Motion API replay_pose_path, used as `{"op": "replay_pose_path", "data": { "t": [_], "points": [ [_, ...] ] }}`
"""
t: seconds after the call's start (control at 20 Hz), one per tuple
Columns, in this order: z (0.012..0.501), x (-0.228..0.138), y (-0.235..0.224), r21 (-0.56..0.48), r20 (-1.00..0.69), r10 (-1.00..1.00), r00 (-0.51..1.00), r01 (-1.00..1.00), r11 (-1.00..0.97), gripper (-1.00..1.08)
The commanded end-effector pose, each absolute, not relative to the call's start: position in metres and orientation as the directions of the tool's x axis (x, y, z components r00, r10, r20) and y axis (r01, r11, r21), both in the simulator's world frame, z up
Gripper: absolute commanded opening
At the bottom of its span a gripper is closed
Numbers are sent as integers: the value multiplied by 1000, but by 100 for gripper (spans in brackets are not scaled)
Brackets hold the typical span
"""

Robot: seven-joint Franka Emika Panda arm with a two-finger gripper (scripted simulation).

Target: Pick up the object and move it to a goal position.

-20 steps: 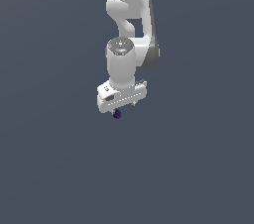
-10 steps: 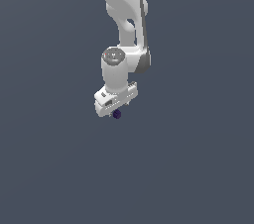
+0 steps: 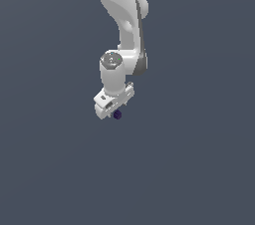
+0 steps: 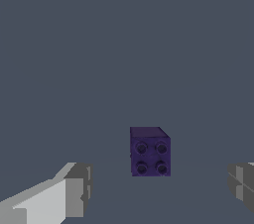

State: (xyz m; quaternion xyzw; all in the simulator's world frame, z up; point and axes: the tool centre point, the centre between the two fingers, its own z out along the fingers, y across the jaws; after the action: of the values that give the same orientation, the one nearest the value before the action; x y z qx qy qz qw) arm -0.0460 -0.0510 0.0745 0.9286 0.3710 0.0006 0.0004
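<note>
The object, a tiny dark purple-blue cube (image 3: 117,115) with four studs on one face (image 4: 150,151), lies on the flat grey surface. My white gripper (image 3: 114,108) hangs straight over it, and in the exterior view the cube peeks out just under the hand. In the wrist view the gripper (image 4: 158,188) is open. One grey fingertip (image 4: 75,189) and the other fingertip (image 4: 242,182) stand on either side of the cube. A clear gap shows on both sides, and neither finger touches the cube.
The plain dark grey surface (image 3: 199,169) fills both views. The white arm (image 3: 122,15) rises from the hand toward the top of the exterior view. No goal marker shows.
The hand has come down closer to the cube and drifted slightly toward the exterior view's left, while the arm above it swung. The cube has stayed where it was.
</note>
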Motion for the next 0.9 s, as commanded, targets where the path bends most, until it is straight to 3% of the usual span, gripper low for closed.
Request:
{"op": "replay_pose_path", "data": {
  "t": [0.0, 0.85],
  "points": [
    [73, -47, -52, 0, 0, 698, 716, 698, -716, 100],
    [26, -49, -52, 0, 0, 700, 714, 700, -714, 100]
  ]
}}
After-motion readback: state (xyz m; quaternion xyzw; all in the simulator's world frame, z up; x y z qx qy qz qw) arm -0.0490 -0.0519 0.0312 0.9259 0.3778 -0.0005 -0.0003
